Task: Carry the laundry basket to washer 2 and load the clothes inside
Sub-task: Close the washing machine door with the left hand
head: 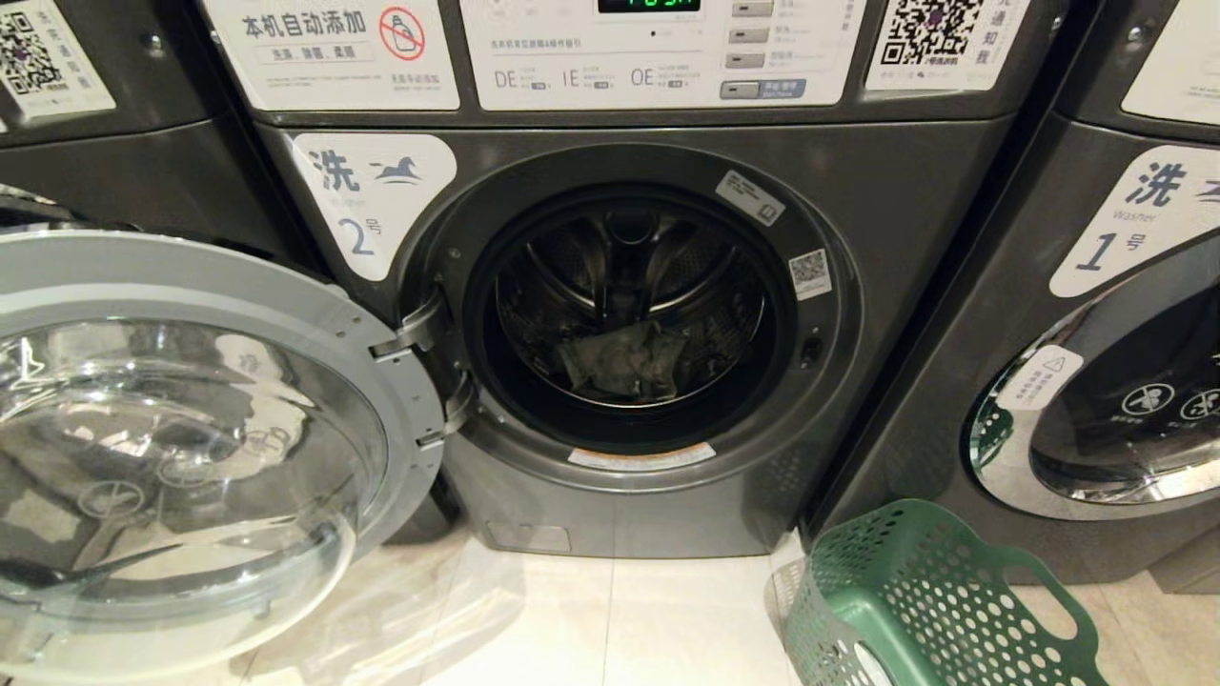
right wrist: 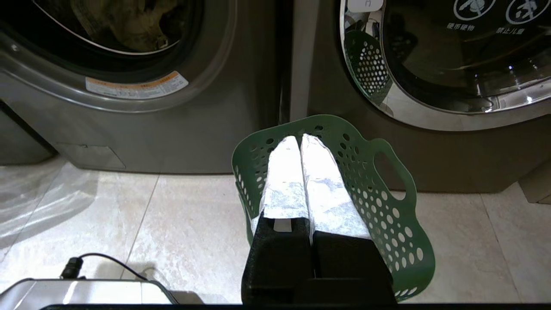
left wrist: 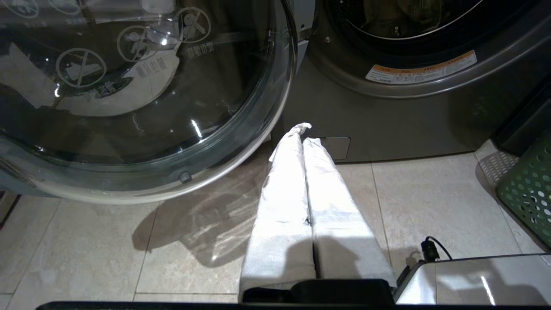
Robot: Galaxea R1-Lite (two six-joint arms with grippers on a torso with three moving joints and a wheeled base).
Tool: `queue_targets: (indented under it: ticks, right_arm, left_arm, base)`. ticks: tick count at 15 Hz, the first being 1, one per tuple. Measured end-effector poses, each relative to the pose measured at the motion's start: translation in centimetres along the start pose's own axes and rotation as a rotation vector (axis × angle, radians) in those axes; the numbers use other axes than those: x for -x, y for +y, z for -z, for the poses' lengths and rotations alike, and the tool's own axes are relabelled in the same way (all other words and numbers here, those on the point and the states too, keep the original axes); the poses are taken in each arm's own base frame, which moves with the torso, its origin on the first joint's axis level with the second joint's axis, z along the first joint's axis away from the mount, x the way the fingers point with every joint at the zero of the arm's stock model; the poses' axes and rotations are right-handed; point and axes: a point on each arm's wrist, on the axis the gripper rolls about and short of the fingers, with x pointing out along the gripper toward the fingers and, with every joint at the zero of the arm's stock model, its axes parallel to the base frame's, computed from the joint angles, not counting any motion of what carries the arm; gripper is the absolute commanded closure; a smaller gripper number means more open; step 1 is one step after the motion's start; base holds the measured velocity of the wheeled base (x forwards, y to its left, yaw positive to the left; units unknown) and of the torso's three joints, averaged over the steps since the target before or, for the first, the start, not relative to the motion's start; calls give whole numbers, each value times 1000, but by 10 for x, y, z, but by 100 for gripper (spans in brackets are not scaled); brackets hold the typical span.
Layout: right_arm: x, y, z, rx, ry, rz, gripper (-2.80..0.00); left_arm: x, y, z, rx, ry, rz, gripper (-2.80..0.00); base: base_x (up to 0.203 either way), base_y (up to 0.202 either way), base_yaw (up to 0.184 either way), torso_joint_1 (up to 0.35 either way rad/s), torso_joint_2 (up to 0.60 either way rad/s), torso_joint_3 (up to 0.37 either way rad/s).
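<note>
Washer 2 (head: pixel 372 205) stands straight ahead with its round door (head: pixel 181 438) swung open to the left. Dark clothes (head: pixel 624 360) lie in the bottom of its drum; the clothes (right wrist: pixel 129 21) also show in the right wrist view. The green perforated laundry basket (head: pixel 915 600) sits on the floor at the lower right, in front of washer 1, and looks empty. My right gripper (right wrist: pixel 300 138) is shut, hanging over the laundry basket (right wrist: pixel 387 206) and holding nothing. My left gripper (left wrist: pixel 303 132) is shut and empty, low over the tiles beside the open door (left wrist: pixel 142 94). Neither arm shows in the head view.
Washer 1 (head: pixel 1134 219) stands on the right with its door (right wrist: pixel 452 64) closed. A third machine (head: pixel 86 114) stands behind the open door on the left. Pale floor tiles (head: pixel 591 619) run in front of the washers. The robot's metal base (left wrist: pixel 478 280) sits near my left gripper.
</note>
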Motion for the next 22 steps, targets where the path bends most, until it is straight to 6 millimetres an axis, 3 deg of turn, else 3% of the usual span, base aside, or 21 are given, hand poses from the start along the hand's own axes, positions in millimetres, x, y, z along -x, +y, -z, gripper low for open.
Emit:
queue_targets:
  ticks: [14,22]
  right_arm:
    - [0,0,0,-19,-1,16,0]
    - [0,0,0,-4,-2,12,0]
  left_arm:
    - [0,0,0,0,-1,-1,0]
    - [0,0,-2,-55,-18,10,0]
  base:
    - [0,0,0,2,2,203]
    - [0,0,0,2,1,35]
